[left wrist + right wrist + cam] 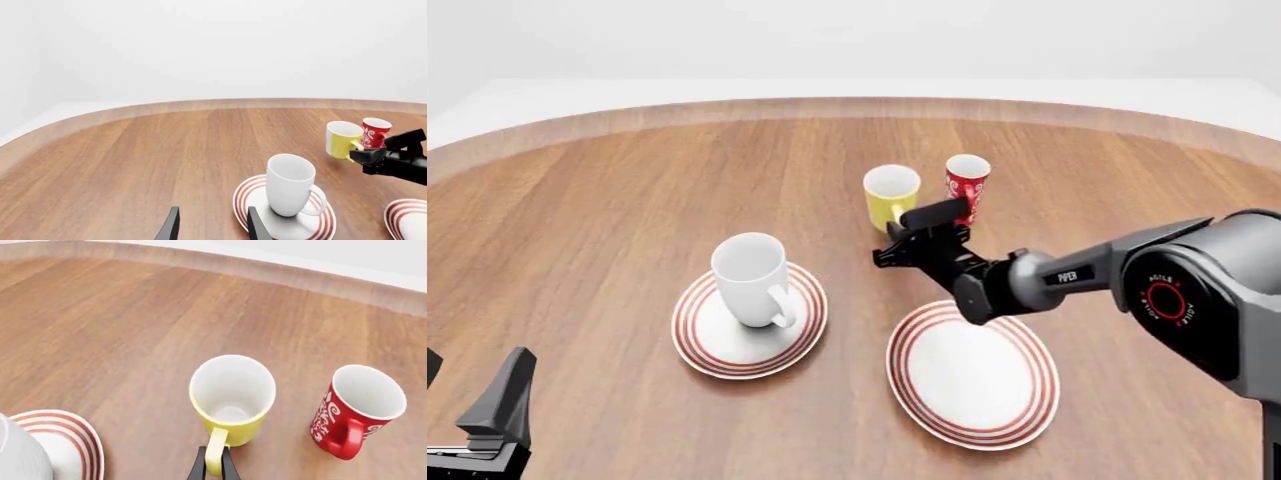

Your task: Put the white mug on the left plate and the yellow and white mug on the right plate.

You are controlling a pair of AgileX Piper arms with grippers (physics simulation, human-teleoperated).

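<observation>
Gripping the yellow and white mug (231, 400) by its handle — the right gripper (213, 467) pinches it, beside the red cup (357, 407).
Only the front view shows the right plate (973, 373) whole; the left gripper (210, 227), fingers parted and empty, is cut off at the bottom left corner.

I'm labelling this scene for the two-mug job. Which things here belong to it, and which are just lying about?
Belong to the job:
white mug, standing on the left plate
yellow mug, its handle between the right claw's fingers
right plate, bare

Lying about:
red cup, beside the yellow mug
</observation>
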